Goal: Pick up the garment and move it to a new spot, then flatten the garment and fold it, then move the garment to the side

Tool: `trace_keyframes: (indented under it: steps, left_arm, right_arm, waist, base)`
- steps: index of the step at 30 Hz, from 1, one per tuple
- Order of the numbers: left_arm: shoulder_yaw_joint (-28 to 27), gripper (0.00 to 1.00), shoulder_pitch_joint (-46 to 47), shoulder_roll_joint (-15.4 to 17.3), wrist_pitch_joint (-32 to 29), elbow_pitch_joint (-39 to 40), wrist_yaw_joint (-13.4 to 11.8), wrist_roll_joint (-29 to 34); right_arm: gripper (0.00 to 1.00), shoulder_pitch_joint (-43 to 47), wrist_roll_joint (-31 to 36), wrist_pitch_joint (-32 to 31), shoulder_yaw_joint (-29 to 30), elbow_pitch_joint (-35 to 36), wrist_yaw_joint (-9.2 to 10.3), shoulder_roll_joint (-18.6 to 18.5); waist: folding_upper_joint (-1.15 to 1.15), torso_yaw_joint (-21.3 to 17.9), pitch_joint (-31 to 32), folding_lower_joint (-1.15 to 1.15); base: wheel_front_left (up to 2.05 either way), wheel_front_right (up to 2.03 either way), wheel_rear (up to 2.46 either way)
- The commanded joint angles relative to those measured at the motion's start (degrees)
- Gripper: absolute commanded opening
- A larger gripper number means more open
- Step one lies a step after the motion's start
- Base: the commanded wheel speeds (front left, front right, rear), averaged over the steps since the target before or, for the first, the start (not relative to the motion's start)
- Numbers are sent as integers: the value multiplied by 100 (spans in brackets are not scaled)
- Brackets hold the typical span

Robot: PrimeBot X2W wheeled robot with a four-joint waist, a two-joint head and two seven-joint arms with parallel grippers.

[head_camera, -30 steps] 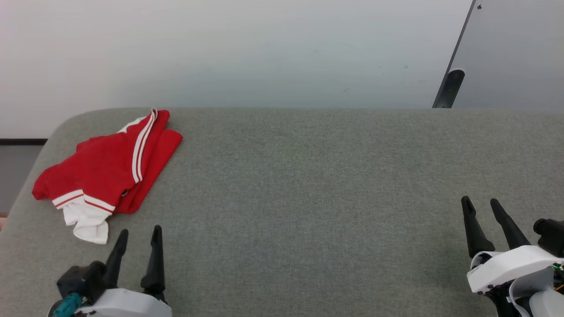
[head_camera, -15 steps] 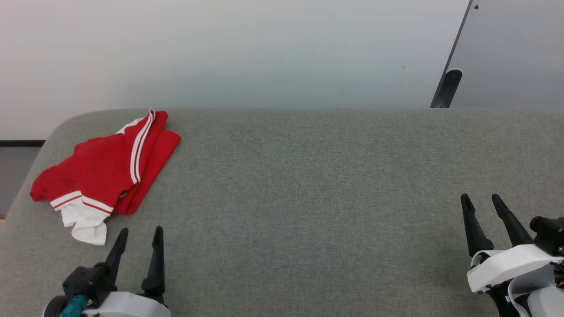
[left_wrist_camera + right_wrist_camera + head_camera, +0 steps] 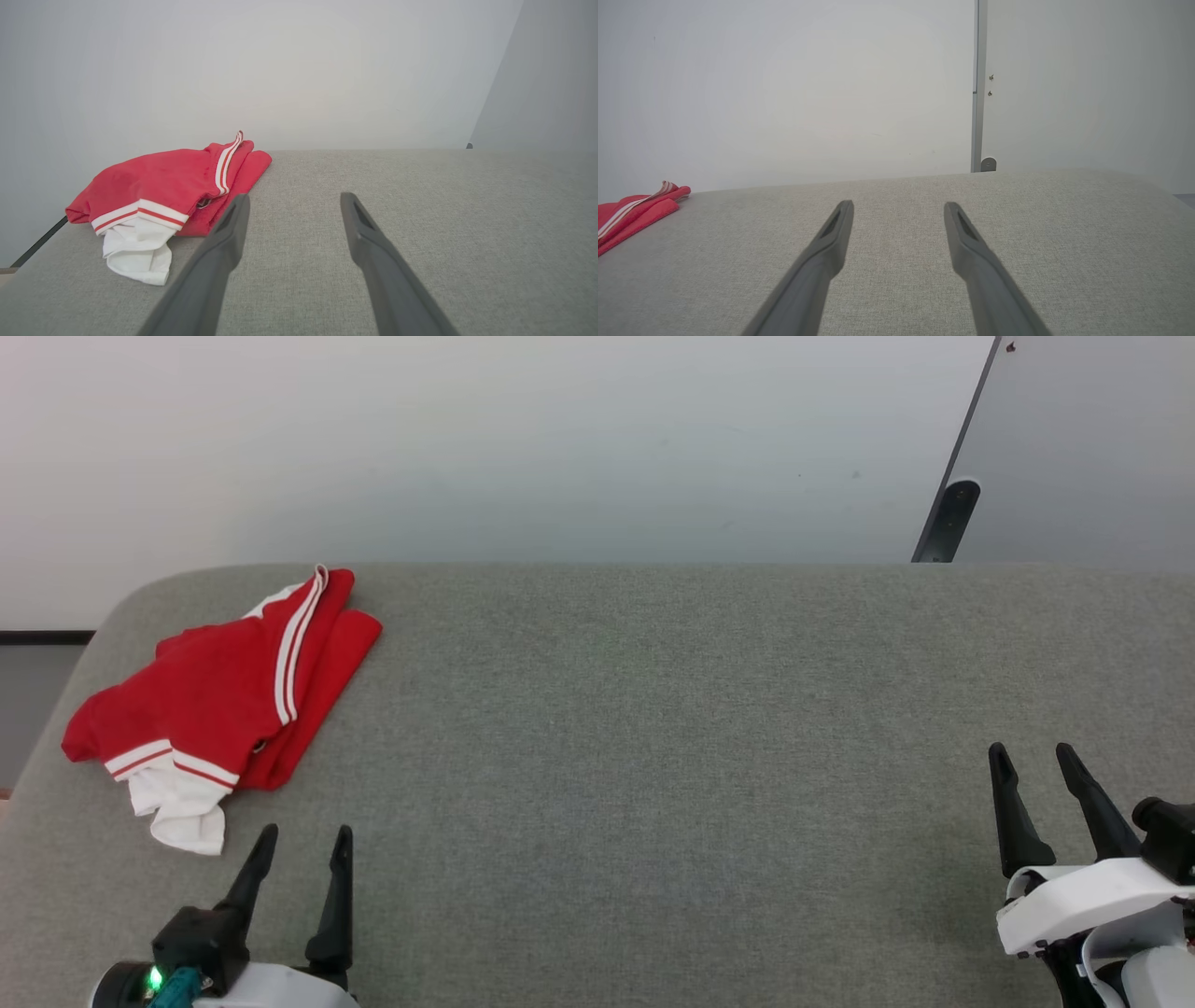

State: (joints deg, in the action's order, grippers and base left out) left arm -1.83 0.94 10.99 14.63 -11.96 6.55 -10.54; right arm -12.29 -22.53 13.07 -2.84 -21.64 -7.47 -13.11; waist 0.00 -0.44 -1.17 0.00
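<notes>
Left edge of right wrist view is cutting off bright red soft fabric garment (image 3: 640,213), leaving striped corner showing. In left wrist view, my left gripper (image 3: 294,198) is blocking sight: dark finger (image 3: 229,233) is covering bit of red hem.

Scanning for writing: none legible in any view. Garment (image 3: 215,709): red cloth, white stripe trim, no readable lettering or logo.
</notes>
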Motion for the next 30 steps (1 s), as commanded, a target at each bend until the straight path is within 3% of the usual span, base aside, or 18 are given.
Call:
trace_keyframes:
  steps: [1,16,24,30]
  left_arm:
    - [-12,100,13,-7,40,7,33,100]
    - [-26,100,121,-23,53,-77,56,148]
    - [-76,100,105,-53,53,-94,54,191]
    - [-157,100,23,-90,53,-196,-5,205]
  right_arm:
    - [100,-21,127,51,-16,-12,-4,-16]
    - [100,-40,-13,67,-24,-1,-4,-68]
    - [100,4,-9,39,-124,-44,-4,-103]
    - [100,75,-50,34,-241,-93,-4,-105]
  waist:
    - [0,-3,7,0]
    - [0,187,5,0]
    - [0,879,53,0]
    - [0,1679,208,0]
  base:
    - [0,0,0]
    - [0,0,0]
    - [0,0,0]
    - [0,0,0]
